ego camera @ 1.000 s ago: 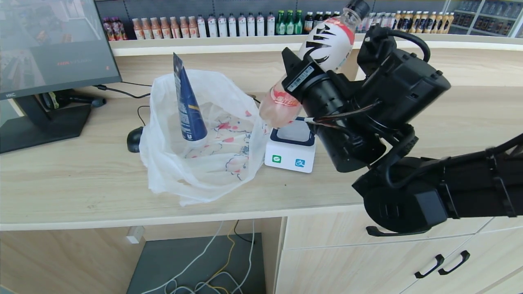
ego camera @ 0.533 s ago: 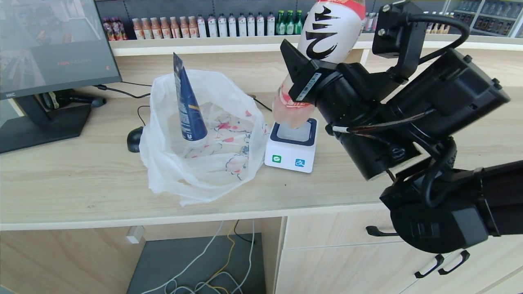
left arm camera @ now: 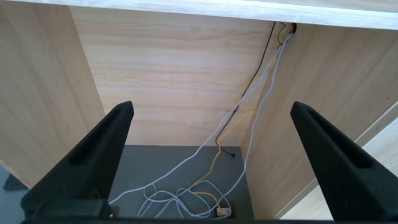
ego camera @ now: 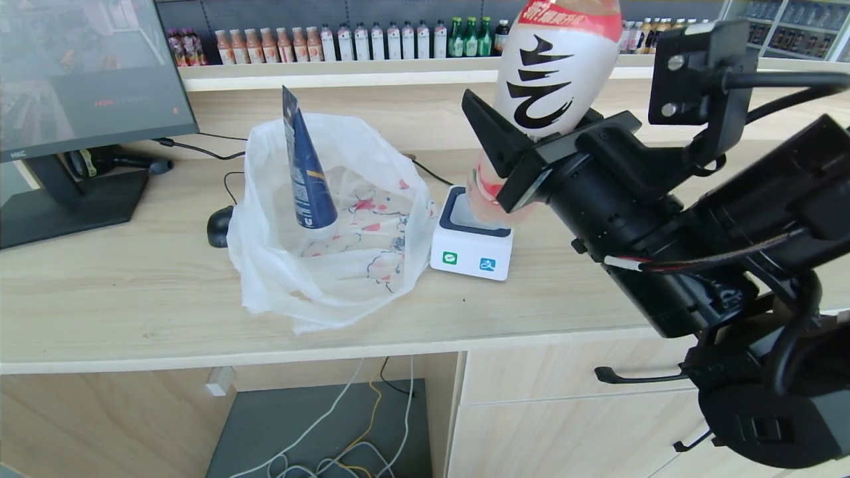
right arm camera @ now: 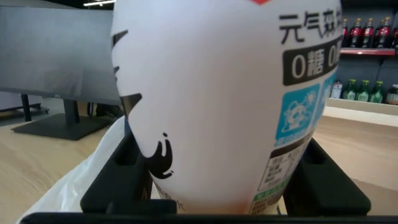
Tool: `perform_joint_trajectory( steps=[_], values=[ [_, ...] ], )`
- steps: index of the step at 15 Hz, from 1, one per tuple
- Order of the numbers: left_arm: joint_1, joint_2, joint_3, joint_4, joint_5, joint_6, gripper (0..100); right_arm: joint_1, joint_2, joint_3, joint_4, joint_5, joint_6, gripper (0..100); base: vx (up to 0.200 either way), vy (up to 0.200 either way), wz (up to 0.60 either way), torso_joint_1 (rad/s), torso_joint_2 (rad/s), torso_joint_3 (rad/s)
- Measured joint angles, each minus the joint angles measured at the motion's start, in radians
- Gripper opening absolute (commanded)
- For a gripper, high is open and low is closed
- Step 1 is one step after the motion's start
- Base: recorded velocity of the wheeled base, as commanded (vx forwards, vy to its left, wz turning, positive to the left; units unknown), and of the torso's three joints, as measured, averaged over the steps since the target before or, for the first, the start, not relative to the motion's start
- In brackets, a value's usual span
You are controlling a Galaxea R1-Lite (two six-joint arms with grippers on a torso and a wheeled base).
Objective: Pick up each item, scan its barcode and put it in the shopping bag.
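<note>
My right pincer [ego camera: 541, 143] is clamped on an upright drink bottle [ego camera: 554, 73], one black finger on each side of its lower body. The bottle has a white wrap with black brush strokes and a red band near the top, and pinkish liquid shows at its base. In the right wrist view the pincer [right arm camera: 217, 199] grips the bottle [right arm camera: 205, 99] with the printed panel of its label turned toward the camera. The bottle's base hangs over the dark-rimmed window of a small white barcode scanner box [ego camera: 473, 255]; I cannot tell whether they touch.

Just beside the scanner, on my left, a translucent white shopping bag [ego camera: 319, 265] sits open on the pale wooden surface [ego camera: 133, 292]. A dark blue tube [ego camera: 305, 172] stands inside it, cap down and flat crimped end up. A black mouse [ego camera: 218, 226] lies against the bag's far left side, and a dark monitor [ego camera: 86, 73] stands farther left.

A shelf of bottled drinks [ego camera: 332, 43] runs along the back wall.

My left pincer [left arm camera: 208, 155] is below the surface with its fingers wide apart and nothing between them, facing a wooden panel and loose cables [left arm camera: 249, 106].
</note>
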Motion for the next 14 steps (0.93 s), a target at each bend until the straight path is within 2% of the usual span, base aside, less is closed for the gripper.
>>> perform_joint_trajectory(
  steps=[3, 7, 14],
  values=[
    [-0.001, 0.0, 0.0, 0.0, 0.0, 0.002, 100, -0.023, 0.001, 0.08, -0.062, 0.042, -0.025, 0, 0.0, 0.0, 0.0, 0.0, 0.0, 0.0],
    [0.0, 0.0, 0.0, 0.0, 0.0, -0.002, 100, -0.051, 0.015, 0.092, -0.087, 0.035, 0.011, 0, 0.0, 0.0, 0.0, 0.0, 0.0, 0.0],
    [0.0, 0.0, 0.0, 0.0, 0.0, -0.003, 100, -0.073, 0.029, 0.148, -0.111, 0.034, 0.032, 0, 0.0, 0.2, 0.0, 0.007, 0.0, 0.002]
  ],
)
